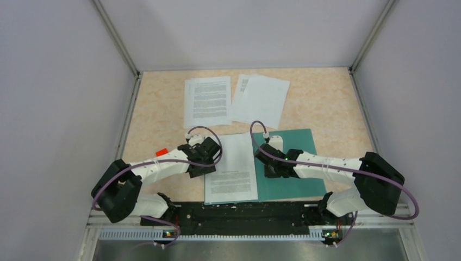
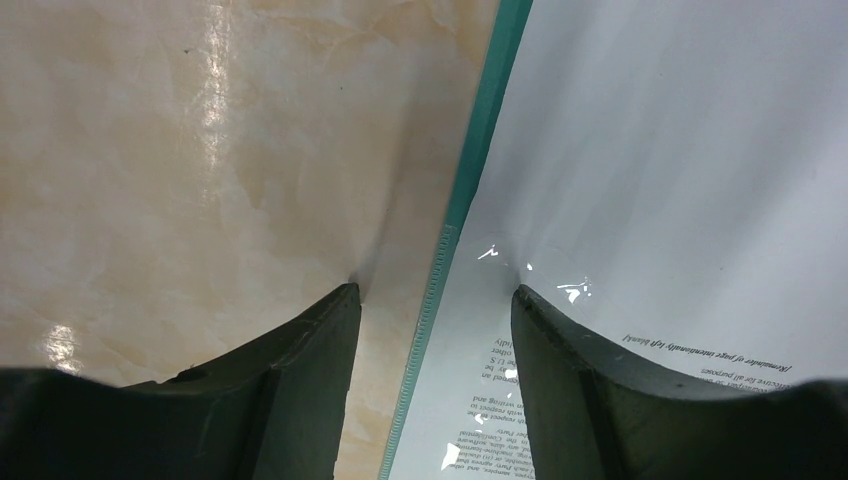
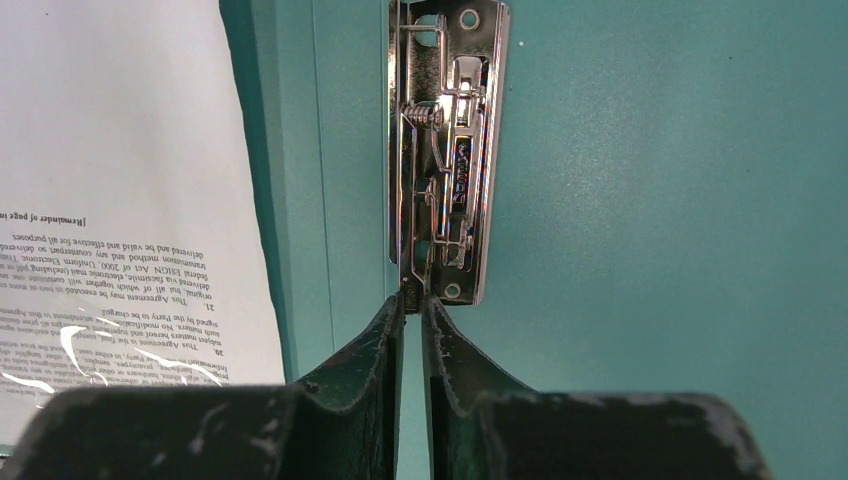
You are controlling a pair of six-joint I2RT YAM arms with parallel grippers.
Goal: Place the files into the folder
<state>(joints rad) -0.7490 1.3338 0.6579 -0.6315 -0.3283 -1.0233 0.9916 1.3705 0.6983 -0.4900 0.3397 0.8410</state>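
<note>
Right end effector (image 3: pixel 412 298): fingers drawn almost together with only a thin slit between, tips set at the 6 o'clock end of the metal fastener (image 3: pixel 450 150); whether they pinch its lever cannot be told. The fastener is a chrome spring clip lying flat on the inner face of the folder (image 3: pixel 650 200), its length running 12 to 6 o'clock in the right wrist view. Left end effector (image 2: pixel 435 292): jaws standing apart and holding nothing, astride the folder's 9 o'clock edge, with one fingertip down on the bench (image 2: pixel 200 150) and the other on the filed sheet (image 2: pixel 680 150). The filed sheet is white, with printed text on its near half and a blank far half, and lies on the left leaf of the folder; a narrow teal border (image 2: pixel 480 130) shows past its 9 o'clock edge. From above, the left end effector (image 1: pixel 213 163) sits at 9 o'clock of the filed sheet (image 1: pixel 234 168) and the right end effector (image 1: pixel 266 166) at 3 o'clock of it. The folder (image 1: pixel 288 187) lies open and flat at 6 o'clock on the bench (image 1: pixel 326 103), just ahead of the arm bases. Remaining files, at 12 o'clock and just beyond the folder: one printed sheet (image 1: pixel 207 100), text side up, and at its 3 o'clock a tilted blank-backed sheet (image 1: pixel 261 100) with printed lines showing at its 11 o'clock corner — possibly a second page beneath it. A purple cable (image 1: pixel 215 133) loops over each wrist.
</note>
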